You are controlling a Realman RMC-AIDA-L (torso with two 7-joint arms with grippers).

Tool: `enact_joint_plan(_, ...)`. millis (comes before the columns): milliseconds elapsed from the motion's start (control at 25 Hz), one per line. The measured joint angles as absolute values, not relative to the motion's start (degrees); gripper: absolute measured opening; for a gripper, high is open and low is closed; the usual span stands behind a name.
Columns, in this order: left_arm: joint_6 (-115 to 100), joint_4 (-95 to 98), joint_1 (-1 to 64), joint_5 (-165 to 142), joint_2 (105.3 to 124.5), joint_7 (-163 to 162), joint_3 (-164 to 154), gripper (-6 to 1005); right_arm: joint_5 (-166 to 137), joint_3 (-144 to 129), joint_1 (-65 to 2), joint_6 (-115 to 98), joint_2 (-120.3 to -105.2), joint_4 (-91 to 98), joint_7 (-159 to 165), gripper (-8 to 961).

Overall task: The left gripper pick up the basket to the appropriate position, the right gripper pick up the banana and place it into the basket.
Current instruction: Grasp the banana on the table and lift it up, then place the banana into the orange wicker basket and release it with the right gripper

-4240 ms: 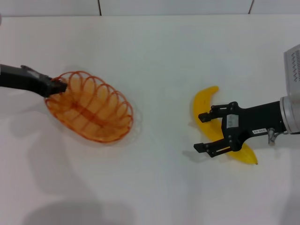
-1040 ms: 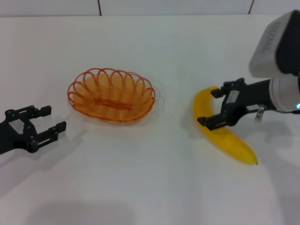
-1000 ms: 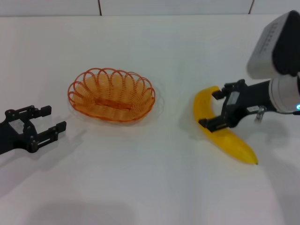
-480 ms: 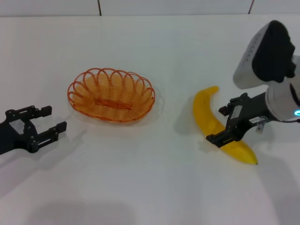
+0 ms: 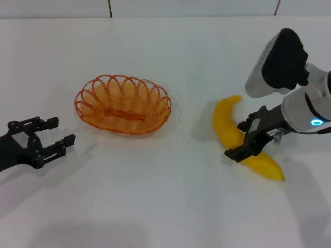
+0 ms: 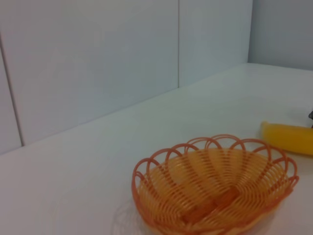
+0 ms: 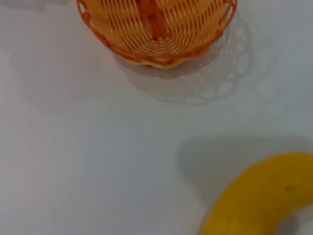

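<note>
The orange wire basket (image 5: 123,105) stands upright on the white table, left of centre. My left gripper (image 5: 60,131) is open and empty, to the basket's left and nearer me, apart from it. The yellow banana (image 5: 231,132) lies on the table at the right. My right gripper (image 5: 238,139) is open and reaches down over the banana's middle, one finger on each side of it. The left wrist view shows the basket (image 6: 215,196) and an end of the banana (image 6: 288,138). The right wrist view shows the banana (image 7: 259,200) close up and the basket (image 7: 156,29) beyond it.
The white table (image 5: 165,206) ends at a tiled wall (image 5: 155,8) at the back. Bare table lies between the basket and the banana.
Earlier my left gripper held the basket's rim; the basket now stands turned and nearer the centre, released. My right gripper has swung down over the banana's middle. The banana has not moved.
</note>
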State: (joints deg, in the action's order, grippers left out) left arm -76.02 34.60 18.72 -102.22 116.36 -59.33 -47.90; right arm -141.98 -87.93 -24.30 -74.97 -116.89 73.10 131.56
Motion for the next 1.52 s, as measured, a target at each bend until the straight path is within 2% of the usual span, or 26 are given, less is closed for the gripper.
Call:
enact_joint_plan(320,-75.94,34.63,18.72,-102.3,116.36,-59.25,-47.9,600,-142.02,-87.3,-24.37,-74.48,-116.84,73.25,131.37,772)
enact_joint_plan(520,-75.93,34.63,18.72,-102.27,116.36,-59.19,-47.9,600,-142.04,-84.92,-24.06,-74.39,-116.79,74.18,130.8,533)
enact_joint_plan(760,-75.93,34.63,18.7,-102.16,116.36,-59.15,-47.9,599,-140.36,-83.25,-23.29,-74.42,-116.93,79.25,128.48,487)
enact_joint_plan(1040,-75.94,34.63,18.74,-102.11,116.36,-59.14,-47.9,599,-131.82,-86.81,-24.54,-71.88,-117.09,82.56,122.28,487)
enact_joint_plan(1240,-75.86,34.62,18.88,-102.11,116.4,-59.14,-47.9,599,-129.44,-94.14,-30.06,-64.19,-117.09,79.41,121.42,488)
enact_joint_plan(1520,-75.85,34.37,19.58,-102.11,116.45,-59.14,-47.98,598,-129.42,-104.91,-41.95,-53.91,-117.31,66.53,125.89,488)
